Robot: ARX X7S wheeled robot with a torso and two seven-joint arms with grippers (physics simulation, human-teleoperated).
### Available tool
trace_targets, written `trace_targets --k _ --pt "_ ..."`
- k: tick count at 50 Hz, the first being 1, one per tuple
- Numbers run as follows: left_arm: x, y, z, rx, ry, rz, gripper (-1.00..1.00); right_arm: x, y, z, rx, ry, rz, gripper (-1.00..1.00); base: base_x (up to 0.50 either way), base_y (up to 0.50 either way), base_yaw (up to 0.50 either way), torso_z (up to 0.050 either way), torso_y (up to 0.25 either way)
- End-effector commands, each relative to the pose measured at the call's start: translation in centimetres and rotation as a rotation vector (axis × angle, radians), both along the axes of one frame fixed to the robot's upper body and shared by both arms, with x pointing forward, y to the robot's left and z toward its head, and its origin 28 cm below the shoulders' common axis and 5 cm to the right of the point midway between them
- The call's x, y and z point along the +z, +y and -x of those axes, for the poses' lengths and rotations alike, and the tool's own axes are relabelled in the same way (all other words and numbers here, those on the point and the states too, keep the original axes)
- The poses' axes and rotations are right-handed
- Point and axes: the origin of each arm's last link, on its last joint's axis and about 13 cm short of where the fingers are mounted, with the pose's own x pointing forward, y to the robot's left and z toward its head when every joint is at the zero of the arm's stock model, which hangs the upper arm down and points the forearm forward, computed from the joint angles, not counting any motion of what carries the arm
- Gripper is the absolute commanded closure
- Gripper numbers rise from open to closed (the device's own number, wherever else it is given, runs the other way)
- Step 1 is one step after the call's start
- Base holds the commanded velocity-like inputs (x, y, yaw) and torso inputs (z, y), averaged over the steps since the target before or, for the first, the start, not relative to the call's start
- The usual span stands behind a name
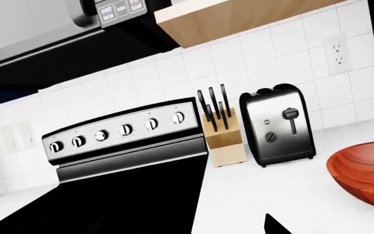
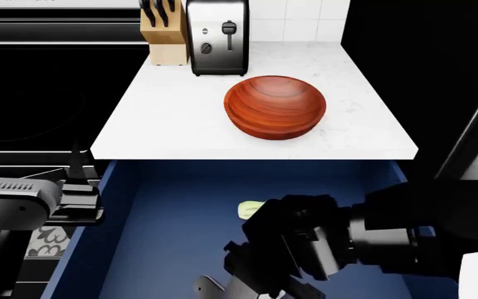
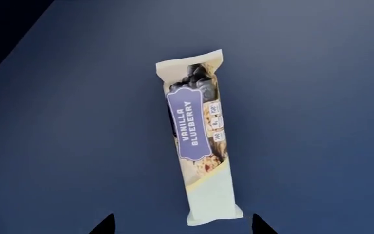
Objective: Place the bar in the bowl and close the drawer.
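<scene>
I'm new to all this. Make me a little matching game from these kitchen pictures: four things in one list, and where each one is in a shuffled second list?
Things:
1. bar
2. bowl
3. toaster
4. knife block

Places:
A. on the white counter, between the stove and the toaster
B. lying on the blue floor of the open drawer
C. at the back of the counter, behind the bowl
D. in the middle of the white counter, empty

Pairs: 1-B, 2-D, 3-C, 4-A

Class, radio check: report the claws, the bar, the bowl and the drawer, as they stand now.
Right claw open above bar, not touching. Left claw: state unclear. Bar flat on drawer floor; drawer open. Bowl empty on counter. Nothing blocking the bar.
</scene>
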Motion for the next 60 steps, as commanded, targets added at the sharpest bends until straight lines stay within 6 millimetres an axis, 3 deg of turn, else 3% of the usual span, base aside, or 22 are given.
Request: trace_targets --k 1,26,60 --pt "-0.1 0.0 0.0 0.002 0.002 0.001 -1.0 -0.5 0.1 -0.4 0.01 -0.007 -0.01 -1.0 0.0 0.0 0.0 0.0 0.0" --pt "-0.4 0.2 0.0 0.01 0.01 -0.002 -1.0 -2.1 0.7 -1.3 0.004 0.0 -0.064 -1.0 0.0 0.0 0.0 0.0 0.0" --pt "-0.6 0.4 0.1 0.017 0.014 0.001 -1.0 -4.5 1.5 -0.5 -0.011 0.092 -0.126 -1.0 0.0 0.0 0.0 0.0 0.0"
